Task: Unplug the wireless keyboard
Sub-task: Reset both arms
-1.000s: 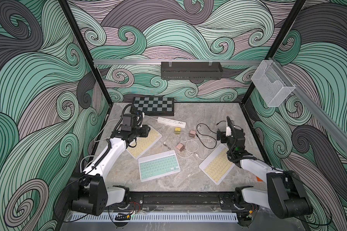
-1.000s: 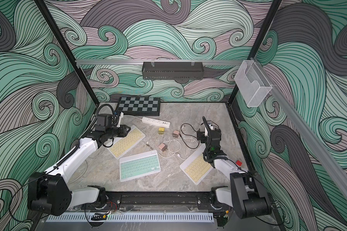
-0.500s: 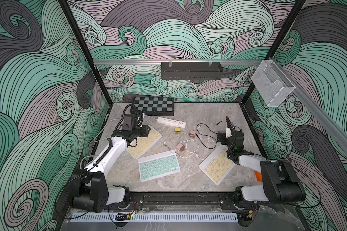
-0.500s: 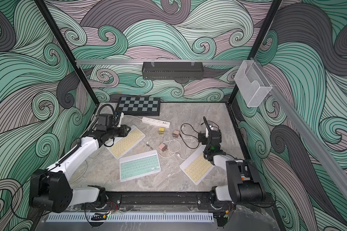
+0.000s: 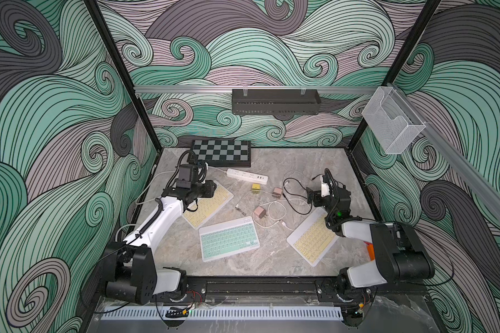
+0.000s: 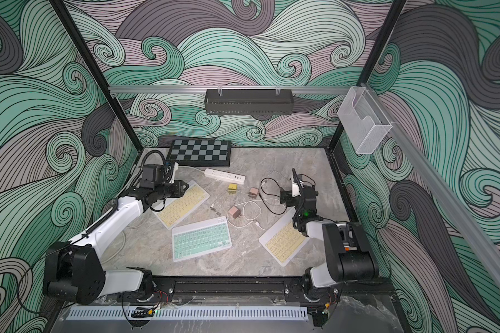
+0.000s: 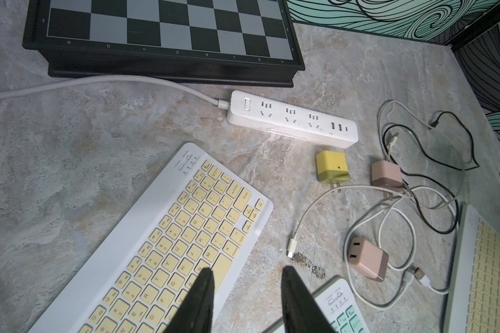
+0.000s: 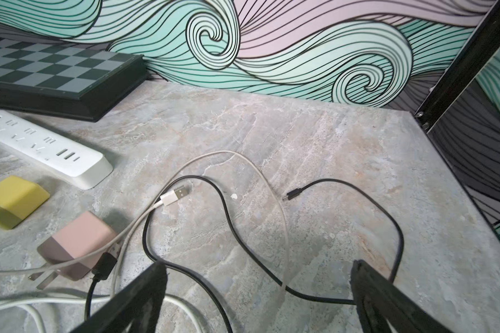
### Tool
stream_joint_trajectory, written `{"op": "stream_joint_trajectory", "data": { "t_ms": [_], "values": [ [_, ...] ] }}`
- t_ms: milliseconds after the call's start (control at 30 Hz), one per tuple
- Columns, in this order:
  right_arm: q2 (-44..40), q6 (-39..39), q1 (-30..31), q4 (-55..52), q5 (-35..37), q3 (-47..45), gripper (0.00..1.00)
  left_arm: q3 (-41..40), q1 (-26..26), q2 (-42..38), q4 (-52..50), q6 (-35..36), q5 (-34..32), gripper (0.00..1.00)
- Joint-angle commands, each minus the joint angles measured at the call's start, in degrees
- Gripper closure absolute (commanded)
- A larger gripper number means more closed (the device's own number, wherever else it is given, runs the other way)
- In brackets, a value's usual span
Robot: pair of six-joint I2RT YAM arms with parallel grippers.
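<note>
The left arm (image 5: 162,219) stretches from its base at 7 o'clock toward 10 o'clock, with the white forearm sloped and the wrist tilted down. Its left pincer (image 7: 246,274) hangs over the edge of a yellow-keyed keyboard (image 5: 207,206). The tapered black fingers (image 7: 202,291) are apart with nothing between them.

The right arm (image 5: 355,230) is folded tight at 4 o'clock. Its right pincer (image 8: 259,264) is spread wide above a thin black cable (image 8: 195,177) and a white cable (image 8: 225,151), gripping neither.

The yellow-keyed keyboard is flat, white-framed and round-cornered, and lies askew at 9 o'clock on the marbled grey worktop (image 5: 272,259). A mint keyboard (image 5: 228,239) lies near 6 o'clock and a second yellow-keyed keyboard (image 5: 312,239) at 4 o'clock. Whether any of them has a cable plugged in cannot be told.

One white connector (image 7: 292,245) lies loose beside a blocky pink charger (image 7: 367,259). A glossy white power strip (image 5: 247,176) sits at 12 o'clock.
</note>
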Motion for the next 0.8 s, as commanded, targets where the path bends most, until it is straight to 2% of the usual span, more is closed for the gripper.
{"op": "stream_joint_trajectory", "data": {
  "t_ms": [0,100,200,300,400,467,567,600,633,767],
  "values": [
    [1.4,-0.9,-0.5,5.9,-3.1,-1.7,0.01,-0.1,-0.4,0.4,0.8,-0.3,-0.8,0.60],
    [2.0,-0.8,-0.6,7.0,-3.0,-1.7,0.01,-0.7,-0.4,-0.3,1.6,-0.2,-1.4,0.58],
    [2.2,-0.5,-0.8,6.9,-3.3,-1.7,0.01,-2.1,-0.4,-1.7,3.2,0.1,-3.2,0.50],
    [2.7,0.9,-1.1,7.8,-0.5,-1.8,0.01,-4.1,-0.4,-3.8,5.5,0.2,-5.1,0.42],
    [2.5,0.8,-1.1,7.2,-0.6,-1.8,0.01,-6.9,-0.4,-6.9,8.9,0.4,-7.0,0.31],
    [2.5,0.8,-1.1,7.4,-0.6,-1.8,0.01,-9.4,-0.4,-10.0,11.3,0.9,-9.5,0.20],
    [2.5,0.8,-1.2,7.5,-0.6,-1.8,0.01,-13.6,-0.4,-14.5,15.3,1.2,-14.9,0.16],
    [2.5,0.8,-1.1,7.4,-0.6,-1.8,0.01,-15.0,-0.4,-15.8,16.7,1.3,-16.4,0.06],
    [2.5,0.8,-1.1,7.4,-0.6,-1.8,0.01,-16.5,-0.4,-17.1,17.7,1.1,-18.1,0.02],
    [2.6,0.8,-1.1,7.4,-0.6,-1.8,0.01,-23.1,-0.4,-21.4,22.0,-0.1,-26.3,0.01]
  ]
}}
